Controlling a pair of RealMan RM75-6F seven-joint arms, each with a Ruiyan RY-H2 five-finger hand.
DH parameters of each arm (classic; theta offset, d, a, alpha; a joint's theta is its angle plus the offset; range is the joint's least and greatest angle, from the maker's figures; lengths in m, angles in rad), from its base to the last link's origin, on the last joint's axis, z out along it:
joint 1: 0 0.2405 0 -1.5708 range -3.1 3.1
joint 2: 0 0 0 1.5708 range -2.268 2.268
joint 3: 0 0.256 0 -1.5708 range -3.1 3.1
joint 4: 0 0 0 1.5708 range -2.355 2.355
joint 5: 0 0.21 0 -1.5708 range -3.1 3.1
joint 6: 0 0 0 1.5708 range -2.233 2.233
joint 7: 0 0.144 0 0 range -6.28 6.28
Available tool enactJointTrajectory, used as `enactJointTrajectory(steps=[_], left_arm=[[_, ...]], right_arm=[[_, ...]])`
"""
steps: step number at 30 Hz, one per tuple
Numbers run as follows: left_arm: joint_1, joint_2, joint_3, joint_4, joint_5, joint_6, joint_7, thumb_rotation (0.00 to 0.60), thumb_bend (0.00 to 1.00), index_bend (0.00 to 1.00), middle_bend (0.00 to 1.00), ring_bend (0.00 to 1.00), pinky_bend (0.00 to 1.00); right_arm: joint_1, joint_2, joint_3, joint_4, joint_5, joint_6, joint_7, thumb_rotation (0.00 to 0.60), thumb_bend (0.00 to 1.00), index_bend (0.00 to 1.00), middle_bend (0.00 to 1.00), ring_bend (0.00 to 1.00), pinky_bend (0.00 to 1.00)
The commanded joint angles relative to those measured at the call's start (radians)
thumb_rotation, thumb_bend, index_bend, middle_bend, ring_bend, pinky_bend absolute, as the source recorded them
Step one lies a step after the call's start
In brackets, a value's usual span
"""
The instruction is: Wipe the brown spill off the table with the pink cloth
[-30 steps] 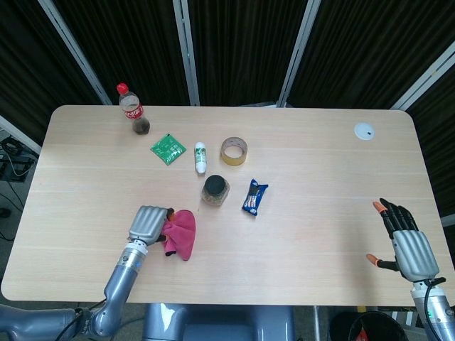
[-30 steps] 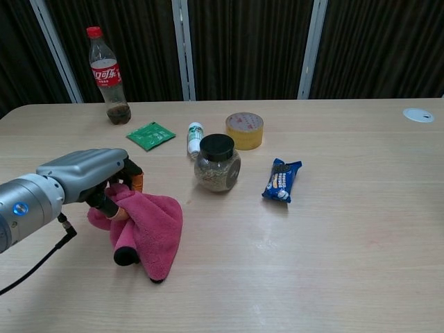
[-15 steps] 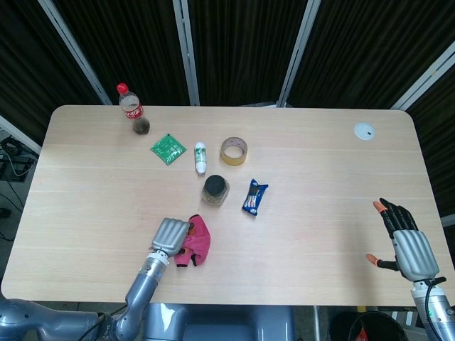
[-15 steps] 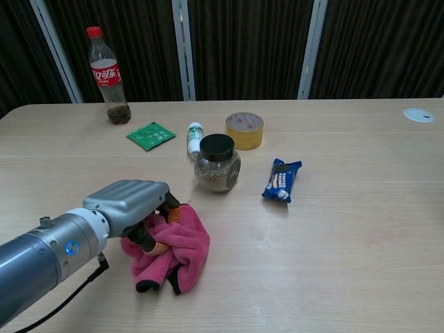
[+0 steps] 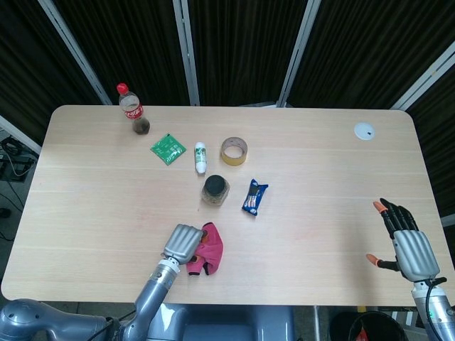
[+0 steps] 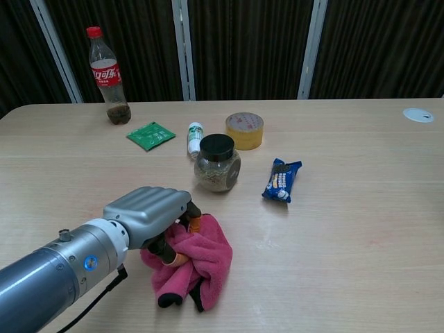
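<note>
— Which step was it on when you looked?

— Mid-wipe, by my reading. The left hand (image 6: 149, 208) lay knuckles-up on the pink cloth (image 6: 201, 260), fingers curled into the bunched fabric and pressing it to the table (image 6: 347, 229). Cloth sat near the front edge, nearer the robot than the glass jar (image 6: 217, 163) and apart from it.

— And the brown spill?

— Couldn't pick out a clear brown patch. From the chest camera there was a faint glossy smear on the wood to the right of the cloth, below the blue snack packet (image 6: 282, 179). Could be the spill or a wet track; I couldn't tell which.

— Right hand?

— The right hand (image 5: 405, 238) hovered off by the table's far right edge, fingers spread, holding nothing.

— What did the next move call for?

— My guess: keep the palm flat and bearing down, drag the cloth rightward across that sheen, staying clear of the jar and the packet. The cloth was wadded, a dark-edged fold trailing at its near side, so it might roll under the fingers rather than wipe. Worth spreading it first
</note>
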Motion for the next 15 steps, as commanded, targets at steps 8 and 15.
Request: enactJointTrajectory(steps=[8, 15], left_arm=[[0.028, 0.125, 0.012, 0.051, -0.014, 0.012, 0.004, 0.600, 0.66, 0.84, 0.62, 0.51, 0.53], [0.055, 0.230, 0.005, 0.087, -0.012, 0.004, -0.049, 0.600, 0.66, 0.84, 0.62, 0.51, 0.53]], right_arm=[[-0.001, 0.001, -0.001, -0.001, -0.001, 0.001, -0.002, 0.600, 0.00, 0.00, 0.00, 0.00, 0.00], [-0.001, -0.001, -0.001, -0.004, 0.002, -0.001, -0.010, 0.600, 0.00, 0.00, 0.00, 0.00, 0.00]])
